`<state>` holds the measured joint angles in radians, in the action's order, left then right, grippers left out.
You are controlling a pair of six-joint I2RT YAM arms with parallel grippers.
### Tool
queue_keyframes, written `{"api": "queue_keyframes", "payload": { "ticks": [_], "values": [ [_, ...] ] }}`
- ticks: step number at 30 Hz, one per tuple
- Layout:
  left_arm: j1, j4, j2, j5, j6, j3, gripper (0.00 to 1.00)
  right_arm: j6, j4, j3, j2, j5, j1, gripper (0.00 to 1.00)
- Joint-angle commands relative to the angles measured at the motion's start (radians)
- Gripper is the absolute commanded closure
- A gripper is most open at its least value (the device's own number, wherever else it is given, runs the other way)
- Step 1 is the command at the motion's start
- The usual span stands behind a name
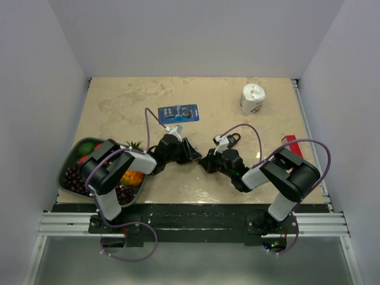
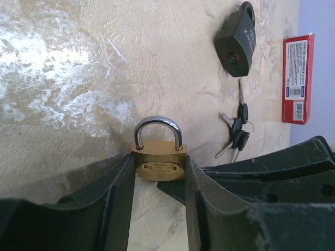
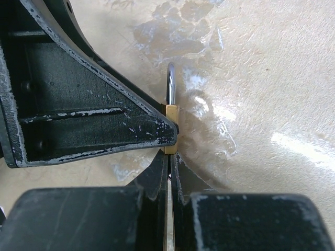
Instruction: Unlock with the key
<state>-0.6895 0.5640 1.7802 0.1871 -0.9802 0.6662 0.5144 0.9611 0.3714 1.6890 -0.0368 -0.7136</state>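
Note:
A small bunch of other keys with black heads lies loose on the table to the right of both grippers, just below the black padlock (image 2: 236, 39). Neither gripper touches the bunch. A small brass padlock (image 2: 158, 157) stands upright, silver shackle up, with my left gripper (image 2: 158, 164) shut on its two sides. My right gripper (image 3: 169, 157) is shut, and its tips meet the underside of the brass padlock (image 3: 171, 112) edge-on. The key sits between the right fingers. Both grippers (image 1: 200, 158) meet at the table's middle front.
A red box (image 2: 297, 78) lies right of the black padlock (image 1: 233, 140). A blue card (image 1: 178, 113) lies behind the grippers and a white roll (image 1: 253, 98) stands at the back right. A tray of fruit (image 1: 68, 172) sits at the front left.

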Motion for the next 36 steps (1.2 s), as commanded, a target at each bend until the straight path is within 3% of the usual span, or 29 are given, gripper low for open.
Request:
{"api": "queue_keyframes", "payload": {
  "ticks": [1,9,18,36],
  "values": [
    [-0.005,-0.058,0.030,0.094,-0.005,-0.017,1.00,-0.036,0.025,0.080,-0.051,0.098,-0.001,0.99],
    [0.019,-0.046,0.035,0.107,-0.020,-0.023,1.00,-0.016,-0.039,0.093,-0.038,0.080,-0.017,0.88],
    [0.035,-0.036,0.028,0.106,-0.026,-0.028,1.00,-0.011,-0.090,0.066,-0.078,0.081,-0.027,0.69],
    [0.051,-0.029,0.005,0.097,-0.029,-0.036,1.00,0.027,-0.160,0.037,-0.118,0.087,-0.049,0.59]
  ]
}}
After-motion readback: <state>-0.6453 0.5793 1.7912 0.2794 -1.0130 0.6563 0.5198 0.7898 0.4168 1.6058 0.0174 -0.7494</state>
